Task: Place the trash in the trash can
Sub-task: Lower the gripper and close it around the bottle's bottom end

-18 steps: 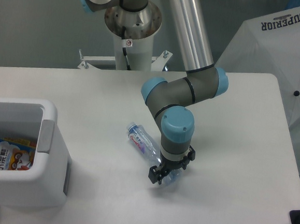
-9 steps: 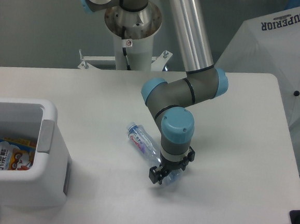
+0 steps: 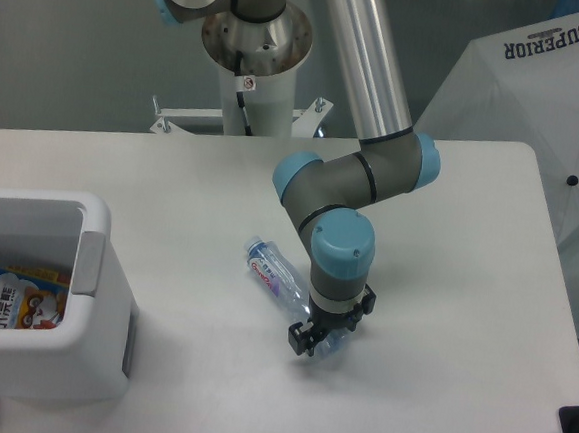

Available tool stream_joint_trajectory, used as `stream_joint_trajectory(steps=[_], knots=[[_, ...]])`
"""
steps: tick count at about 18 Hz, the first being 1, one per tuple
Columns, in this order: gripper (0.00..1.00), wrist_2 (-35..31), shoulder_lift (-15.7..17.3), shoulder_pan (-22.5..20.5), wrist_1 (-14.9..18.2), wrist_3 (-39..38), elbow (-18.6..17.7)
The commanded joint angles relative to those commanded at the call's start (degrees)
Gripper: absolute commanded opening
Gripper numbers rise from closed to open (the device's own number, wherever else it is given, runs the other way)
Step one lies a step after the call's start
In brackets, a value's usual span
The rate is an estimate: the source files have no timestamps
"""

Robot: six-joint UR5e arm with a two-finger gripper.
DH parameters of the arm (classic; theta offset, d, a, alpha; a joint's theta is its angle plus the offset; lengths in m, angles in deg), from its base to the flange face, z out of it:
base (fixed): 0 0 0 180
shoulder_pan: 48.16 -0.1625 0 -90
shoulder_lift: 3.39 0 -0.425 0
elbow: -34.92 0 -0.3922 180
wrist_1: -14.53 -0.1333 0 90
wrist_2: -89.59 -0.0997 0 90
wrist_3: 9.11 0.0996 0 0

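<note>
The trash in view is a clear plastic bottle [image 3: 276, 272] with a pink-and-blue label, lying on the white table with its cap toward the upper left. My gripper [image 3: 318, 340] points down over the bottle's lower right end, its dark fingers [image 3: 300, 339] open on either side of the bottle, which still rests on the table. The trash can [image 3: 90, 261], a boxy white bin with a thick rim and a grey side panel, stands at the left edge, well away from the gripper.
A colourful printed packet [image 3: 17, 300] lies inside the bin. The arm's base column [image 3: 252, 83] rises at the back of the table. A white folded object [image 3: 539, 106] marked SUPERIOR stands beyond the table's right edge.
</note>
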State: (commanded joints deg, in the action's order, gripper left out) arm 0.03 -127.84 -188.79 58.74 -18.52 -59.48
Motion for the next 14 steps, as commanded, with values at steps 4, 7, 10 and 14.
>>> stream_joint_trajectory(steps=[4,7,10,14], knots=[[0.81,0.0,-0.1,0.0,0.0,0.1,0.0],[0.80,0.0,-0.1,0.0,0.0,0.1,0.0],[0.79,0.0,-0.1,0.0,0.0,0.1,-0.1],[0.77,0.0,-0.1,0.0,-0.1,0.1,-0.2]])
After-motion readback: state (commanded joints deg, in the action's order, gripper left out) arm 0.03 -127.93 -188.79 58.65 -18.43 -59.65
